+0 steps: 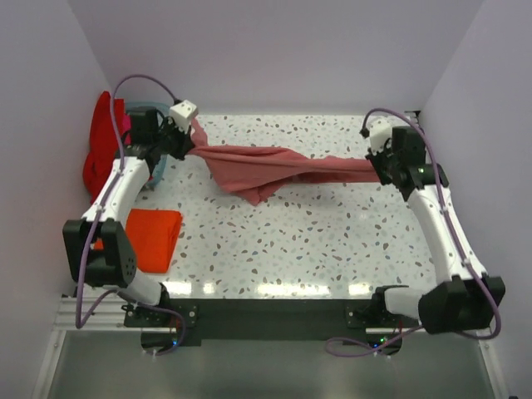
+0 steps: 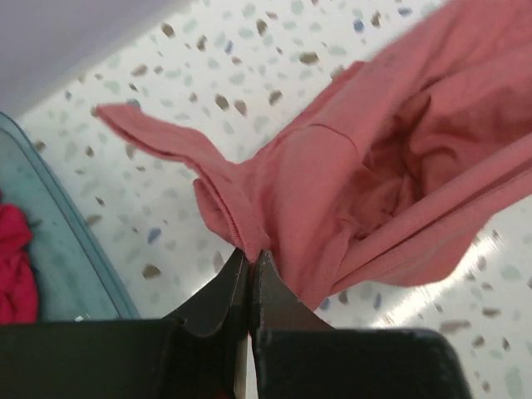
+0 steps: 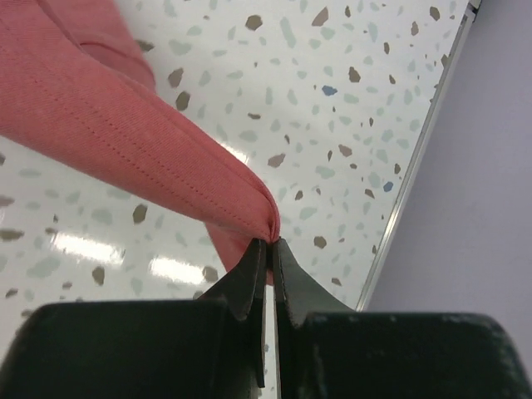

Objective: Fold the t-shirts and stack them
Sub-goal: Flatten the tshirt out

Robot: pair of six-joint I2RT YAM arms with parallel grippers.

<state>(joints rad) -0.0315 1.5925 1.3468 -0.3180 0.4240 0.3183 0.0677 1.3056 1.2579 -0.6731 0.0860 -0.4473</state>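
A dusty rose-pink t-shirt [image 1: 274, 166] hangs stretched between my two grippers above the far part of the table, its middle sagging toward the surface. My left gripper [image 1: 189, 143] is shut on its left end; in the left wrist view [image 2: 252, 252] the cloth [image 2: 366, 174] bunches out from the closed tips. My right gripper [image 1: 374, 162] is shut on the right end; in the right wrist view [image 3: 270, 243] a seamed fold [image 3: 125, 141] runs from the tips. A folded orange t-shirt [image 1: 152, 235] lies at the left front. Red and magenta t-shirts [image 1: 101, 154] are heaped in the basket.
A pale blue plastic basket [image 1: 158, 170] stands at the far left, also in the left wrist view [image 2: 58, 241]. The terrazzo table [image 1: 316, 241] ends at walls on the left, back and right; its right edge [image 3: 416, 158] shows near my right gripper.
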